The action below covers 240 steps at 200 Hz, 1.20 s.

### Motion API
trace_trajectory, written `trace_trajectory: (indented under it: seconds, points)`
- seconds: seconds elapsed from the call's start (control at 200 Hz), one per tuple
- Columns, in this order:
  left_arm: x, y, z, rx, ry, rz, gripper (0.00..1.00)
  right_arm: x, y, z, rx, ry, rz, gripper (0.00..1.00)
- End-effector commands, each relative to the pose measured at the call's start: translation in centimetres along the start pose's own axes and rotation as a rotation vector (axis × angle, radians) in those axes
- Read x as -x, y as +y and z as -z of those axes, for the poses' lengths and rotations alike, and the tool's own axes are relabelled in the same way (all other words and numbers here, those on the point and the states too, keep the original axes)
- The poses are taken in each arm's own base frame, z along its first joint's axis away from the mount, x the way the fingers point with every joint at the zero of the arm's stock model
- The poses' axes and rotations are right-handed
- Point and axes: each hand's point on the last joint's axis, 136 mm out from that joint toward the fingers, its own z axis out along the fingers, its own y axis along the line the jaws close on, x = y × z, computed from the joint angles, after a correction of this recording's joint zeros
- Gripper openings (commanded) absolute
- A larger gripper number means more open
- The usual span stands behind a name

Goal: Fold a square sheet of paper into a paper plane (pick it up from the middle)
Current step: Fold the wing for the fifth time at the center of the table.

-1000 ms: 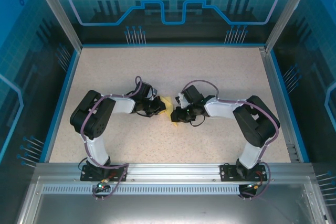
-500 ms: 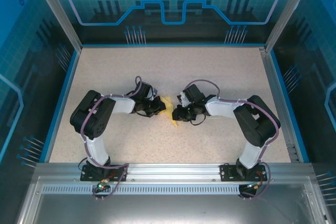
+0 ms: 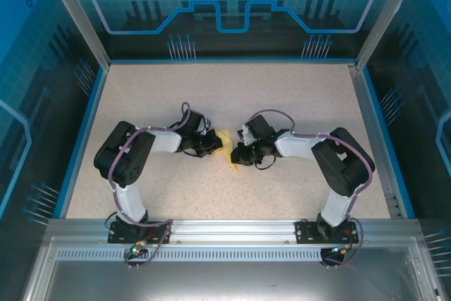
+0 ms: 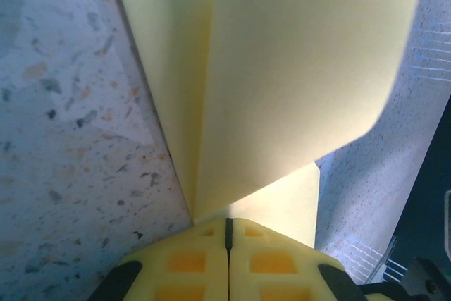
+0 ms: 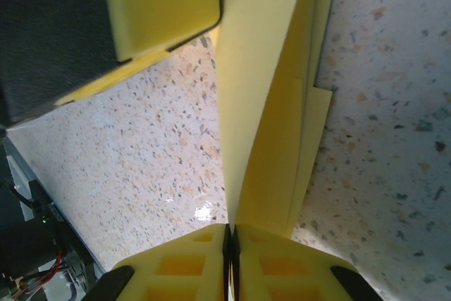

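Two grippers met in the middle of the table (image 3: 296, 96), and both had a bite on the same yellow paper (image 4: 296, 68). The left gripper (image 4: 227, 227) had its pads pressed tight together, with the folded paper pinched in the seam and fanning up toward the top of the left wrist frame. The right gripper (image 5: 231, 234) did the same: pads together, and a stack of layers clamped and running up the centre of its own frame. One yellow pad (image 5: 158, 5) of the other gripper sat in the upper left there, very near the paper's edge.

In the overhead view the paper sat at the centre, between the two wrists, mostly hidden by them.

Now the danger, as I judged it. With two tight pinches so near each other on thin paper, any pull apart or twist could have torn it or dragged a crease crooked. The layers in the right wrist view did not line up at their edges, so a press from there might have locked in a skewed fold. The fingers were also near enough to knock together.

As for writing, I could read none. The back panel (image 3: 232, 5) carried blue line art and a gear shape, no words.
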Motion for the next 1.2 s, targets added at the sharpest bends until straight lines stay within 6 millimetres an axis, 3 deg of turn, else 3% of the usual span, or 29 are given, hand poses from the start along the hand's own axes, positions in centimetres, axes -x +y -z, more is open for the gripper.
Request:
trace_trajectory:
  seconds: [0.0,0.31,0.53,0.815,1.195]
  points:
    - [-1.4,2.4,-0.2,0.081,0.035,0.041,0.08,-2.1,-1.3,-1.5,-0.029,0.088,-0.03,0.11]
    - [-1.2,1.3,0.3,0.063,0.033,0.012,0.11,-2.5,-2.5,-2.3,-0.079,0.107,-0.036,0.13]
    - [-0.7,-1.3,0.7,-0.02,0.04,-0.04,0.17,-2.5,-2.7,-2.2,-0.087,0.106,-0.039,0.12]
    - [-2.3,-3.1,1.0,-0.124,0.073,-0.084,0.18,-2.4,-2.9,-2.2,-0.097,0.104,-0.053,0.1]
    - [-3.1,-0.5,-0.4,-0.035,0.098,-0.05,0.13,-2.2,-2.5,-2.2,-0.078,0.104,-0.034,0.13]
